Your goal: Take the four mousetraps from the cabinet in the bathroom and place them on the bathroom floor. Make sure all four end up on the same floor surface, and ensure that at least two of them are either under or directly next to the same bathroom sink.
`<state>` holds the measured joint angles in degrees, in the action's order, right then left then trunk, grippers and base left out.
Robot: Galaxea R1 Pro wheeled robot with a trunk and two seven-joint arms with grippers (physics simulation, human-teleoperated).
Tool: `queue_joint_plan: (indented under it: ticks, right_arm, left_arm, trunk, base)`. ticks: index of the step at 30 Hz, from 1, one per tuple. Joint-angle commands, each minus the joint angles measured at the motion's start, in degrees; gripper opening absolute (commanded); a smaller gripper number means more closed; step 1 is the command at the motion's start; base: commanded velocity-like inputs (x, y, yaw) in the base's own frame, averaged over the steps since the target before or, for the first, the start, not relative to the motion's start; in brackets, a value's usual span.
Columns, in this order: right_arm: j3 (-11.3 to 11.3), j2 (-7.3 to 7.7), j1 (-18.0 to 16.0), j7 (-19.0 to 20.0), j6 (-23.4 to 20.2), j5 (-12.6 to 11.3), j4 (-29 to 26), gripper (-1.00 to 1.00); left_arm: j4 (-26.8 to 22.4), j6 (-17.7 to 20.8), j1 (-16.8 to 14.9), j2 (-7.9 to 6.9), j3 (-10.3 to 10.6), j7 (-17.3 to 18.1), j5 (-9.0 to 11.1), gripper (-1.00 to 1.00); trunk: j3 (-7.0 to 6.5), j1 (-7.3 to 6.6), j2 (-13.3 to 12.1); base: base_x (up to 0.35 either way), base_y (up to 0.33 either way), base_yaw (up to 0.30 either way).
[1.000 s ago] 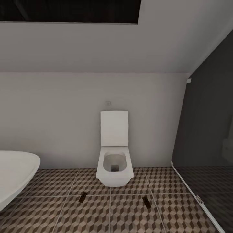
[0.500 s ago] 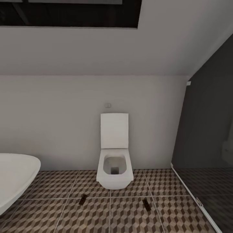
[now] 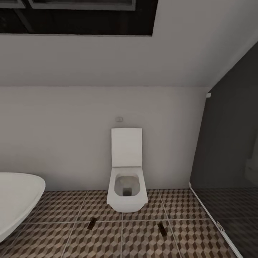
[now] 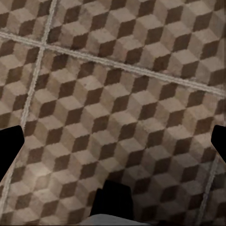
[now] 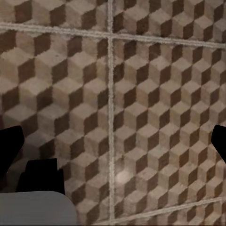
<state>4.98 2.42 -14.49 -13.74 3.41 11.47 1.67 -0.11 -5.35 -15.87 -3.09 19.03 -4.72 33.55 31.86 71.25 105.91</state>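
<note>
Both my end effectors, left (image 4: 113, 141) and right (image 5: 113, 141), are wide open and hold nothing. Right below them is the bathroom floor (image 4: 122, 94). Farther ahead, two mousetraps (image 3: 91, 223) (image 3: 162, 229) lie on the tiles before the toilet (image 3: 126, 190). I think I must go fetch more traps next.
</note>
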Motion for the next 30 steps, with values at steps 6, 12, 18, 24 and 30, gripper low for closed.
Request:
queue_joint_plan:
  ticks: [6, 12, 18, 24, 30]
  right_arm:
    - [0.5, -0.05, 1.2, 0.7, 0.4, 1.1, 0.2, 1.00]
    - [0.5, -0.42, 2.3, 1.8, 0.4, 1.2, 0.2, 1.00]
    - [0.5, -1.50, 3.9, 2.6, 0.4, 1.3, 0.2, 1.00]
    - [0.5, -2.14, 5.0, 2.8, 1.0, 1.3, 0.2, 1.00]
    - [0.5, -2.39, 5.5, 2.9, 2.0, 1.3, 0.2, 1.00]
  left_arm:
    - [0.0, -0.2, 1.0, 0.71, 0.5, -0.1, 0.3, 1.00]
    - [-0.1, -0.3, 1.6, 1.03, 0.5, -0.1, 0.3, 1.00]
    - [0.0, -0.4, 2.0, 1.48, 0.5, -0.1, 0.3, 1.00]
    - [-0.1, -0.6, 3.0, 1.96, 0.5, 0.0, 0.2, 1.00]
    - [-0.1, -0.8, 3.6, 2.73, 0.5, 0.1, 0.1, 1.00]
  trunk:
    - [-1.02, -1.33, -2.4]
    - [-2.10, -2.65, -4.8]
    - [-3.18, -3.97, -7.2]
    - [-4.26, -5.29, -9.6]
    - [-5.33, -6.60, -12.0]
  base:
    - [0.000, 0.000, 0.000]
    - [0.000, 0.000, 0.000]
    - [0.000, 0.000, 0.000]
    - [0.000, 0.000, 0.000]
    - [0.000, 0.000, 0.000]
